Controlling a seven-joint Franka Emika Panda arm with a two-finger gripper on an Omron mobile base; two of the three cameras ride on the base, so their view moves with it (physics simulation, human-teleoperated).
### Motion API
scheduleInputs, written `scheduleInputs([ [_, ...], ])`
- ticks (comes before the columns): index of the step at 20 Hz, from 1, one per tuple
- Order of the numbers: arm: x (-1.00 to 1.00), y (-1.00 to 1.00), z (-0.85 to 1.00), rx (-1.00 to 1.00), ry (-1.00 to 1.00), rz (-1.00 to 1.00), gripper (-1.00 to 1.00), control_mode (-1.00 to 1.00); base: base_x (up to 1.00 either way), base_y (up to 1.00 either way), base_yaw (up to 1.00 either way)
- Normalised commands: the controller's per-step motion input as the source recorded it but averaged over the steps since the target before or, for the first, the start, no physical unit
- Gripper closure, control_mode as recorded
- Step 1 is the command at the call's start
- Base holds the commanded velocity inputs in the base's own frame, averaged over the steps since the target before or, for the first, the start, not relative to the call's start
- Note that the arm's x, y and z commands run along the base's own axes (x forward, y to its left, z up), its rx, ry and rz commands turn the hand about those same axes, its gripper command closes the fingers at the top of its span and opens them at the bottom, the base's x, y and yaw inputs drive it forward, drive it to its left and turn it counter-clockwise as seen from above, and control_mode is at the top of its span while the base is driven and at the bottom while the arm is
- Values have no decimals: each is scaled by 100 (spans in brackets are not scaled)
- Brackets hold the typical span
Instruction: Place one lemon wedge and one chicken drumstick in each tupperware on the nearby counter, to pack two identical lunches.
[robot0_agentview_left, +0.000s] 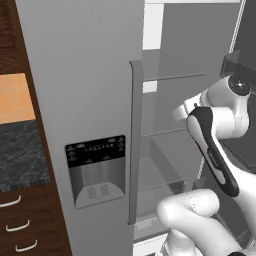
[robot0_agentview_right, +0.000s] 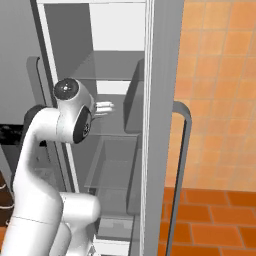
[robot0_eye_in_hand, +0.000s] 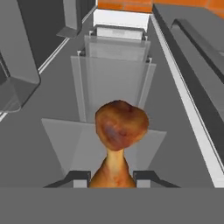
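Item 1, chicken drumstick: golden-brown, thick meat end away from my hand camera, knobby bone end toward it. In the hand view I see the meat end sitting between the two dark finger tips of the tool. The drumstick is off any shelf, hanging in front of the fridge interior.

Item 2, tool: pinching the drumstick by its thick end, fingers close on either side of the meat. In the right base view I can make out only pale fingers reaching into the open fridge compartment at mid height.

Item 3, arm: white with dark joints, rising from the lower right of the left base view and bent toward the fridge opening. In the right base view it rises from the lower left, elbow high.

Item 4, fridge: grey, one door shut with a dispenser panel and a long vertical handle; the other door swung open. Inside I see translucent glass shelves and a clear drawer lower down.

Item 5, surface: dark speckled stone at the left edge of the left base view, over dark wood drawers with curved white handles.

Item 6, wall tiles: orange, right of the open door.
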Motion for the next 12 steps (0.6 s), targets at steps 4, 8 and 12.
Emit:
scheduleInputs([
  [4, -99, 5, -75, -1, 0, 0, 100, -100, 0, 0, 0],
  [8, -25, 7, -19, -1, 0, 0, 100, 100, -73, 37, 0],
  [12, 0, 0, 0, 0, 0, 0, 100, 100, -57, 98, 1],
])
